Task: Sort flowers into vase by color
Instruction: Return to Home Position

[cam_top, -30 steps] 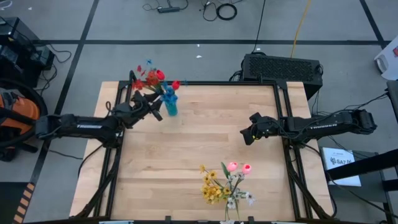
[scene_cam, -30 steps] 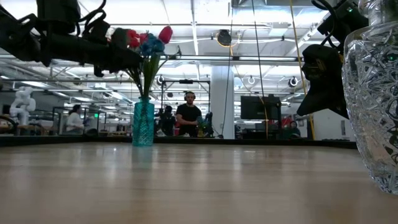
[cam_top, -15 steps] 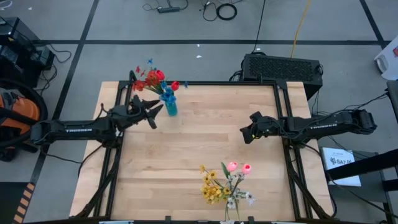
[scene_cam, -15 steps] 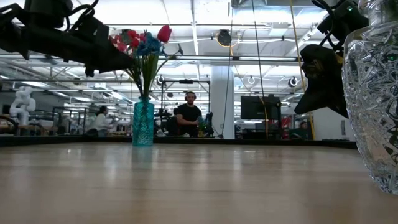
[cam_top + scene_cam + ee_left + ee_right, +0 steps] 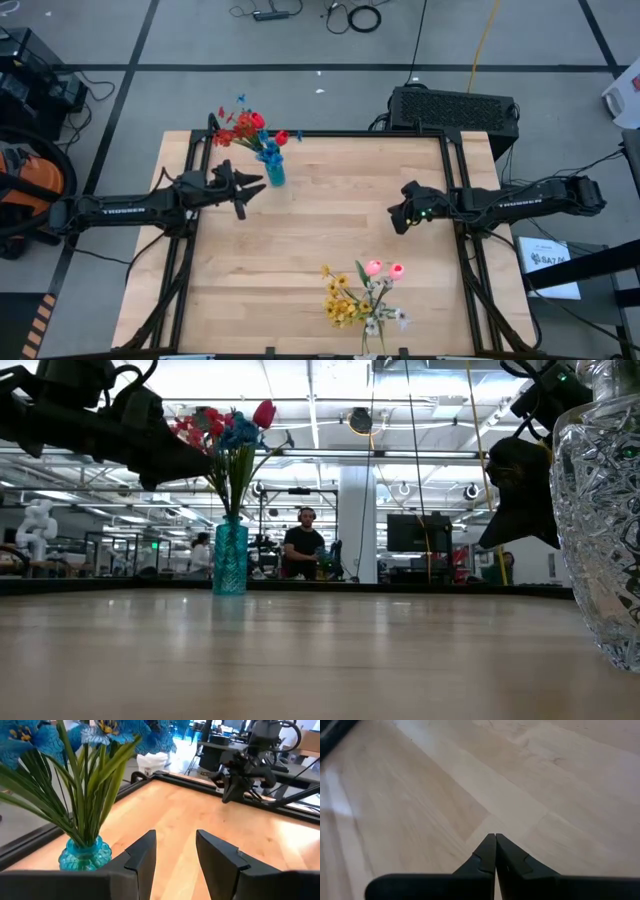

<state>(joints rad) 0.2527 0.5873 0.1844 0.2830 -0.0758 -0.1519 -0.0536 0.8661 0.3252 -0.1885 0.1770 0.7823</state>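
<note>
A pale wooden desk fills the middle of the overhead view. Two dark arms are stretched in over it, one from the left edge of the frame and one from the right. Toward the desk's upper left, a teal vase is stood, and red and blue flowers are held upright in it. At the lower centre edge, a clear cut-glass vase is filled with yellow, pink and white flowers. The left gripper is raised just left of the teal vase, apart from it, with its fingers spread and empty. The right gripper is poised over bare wood at centre right, fingers pressed together on nothing.
</note>
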